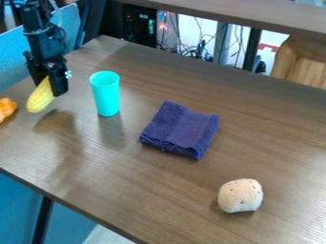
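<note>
Near table edge (68, 204) on a slant from the left side of the view down to the bottom, with a dark table leg (44, 217) and blue panel (16, 205) below. Wide span of tabletop between this edge and the folded purple cloth (181, 129); further span between cloth and pale, speckled, rounded object (240, 196) at lower right. Only a narrow gap between teal cup (106, 94) and gripper (48, 86); moderate gap between cup and cloth. Far edge on a slant from upper left to the right side.

Surface: brown wood-grain table (127, 190), with soft shadows and reflections beneath the gripper and beside the cup. From near to far: speckled object; cloth, lying flat in layers; orange object (7, 108), cut off by the left side of the view; cup, upright. Beyond the far edge: black case (138, 26) with small lights, tangled cables (193, 50), light wooden piece (296, 59), and raised brown board (255, 18) across the top.

Tool: at upper left, pointing down, left of the cup and right of the orange object. Fingers closed around the upper end of the yellow corn (40, 98); corn tilted, with lower end toward the lower left.
</note>
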Available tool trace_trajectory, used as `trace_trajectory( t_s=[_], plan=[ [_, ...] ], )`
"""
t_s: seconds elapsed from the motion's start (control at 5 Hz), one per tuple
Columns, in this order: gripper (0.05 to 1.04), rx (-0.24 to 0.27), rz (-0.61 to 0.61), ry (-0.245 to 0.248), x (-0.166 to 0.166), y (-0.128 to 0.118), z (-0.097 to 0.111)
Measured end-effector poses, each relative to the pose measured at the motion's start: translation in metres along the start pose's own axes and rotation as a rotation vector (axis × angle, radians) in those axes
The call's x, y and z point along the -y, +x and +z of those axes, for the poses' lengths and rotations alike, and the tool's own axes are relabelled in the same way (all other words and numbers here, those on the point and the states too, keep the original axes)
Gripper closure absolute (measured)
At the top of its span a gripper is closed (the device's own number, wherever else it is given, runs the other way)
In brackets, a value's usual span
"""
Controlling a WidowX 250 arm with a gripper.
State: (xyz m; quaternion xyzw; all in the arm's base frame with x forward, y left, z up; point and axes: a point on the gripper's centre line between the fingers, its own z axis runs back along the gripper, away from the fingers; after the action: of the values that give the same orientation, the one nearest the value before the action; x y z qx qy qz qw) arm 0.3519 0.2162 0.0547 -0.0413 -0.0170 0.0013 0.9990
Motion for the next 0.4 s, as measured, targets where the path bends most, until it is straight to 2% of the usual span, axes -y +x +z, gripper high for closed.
trace_trajectory(
  t_s=[0.2,0.4],
  plan=[
    [0.390,0.051,0.181,0.022,-0.003,0.009,0.000],
    [0.390,0.034,0.250,-0.014,-0.005,0.021,0.006]
  ],
)
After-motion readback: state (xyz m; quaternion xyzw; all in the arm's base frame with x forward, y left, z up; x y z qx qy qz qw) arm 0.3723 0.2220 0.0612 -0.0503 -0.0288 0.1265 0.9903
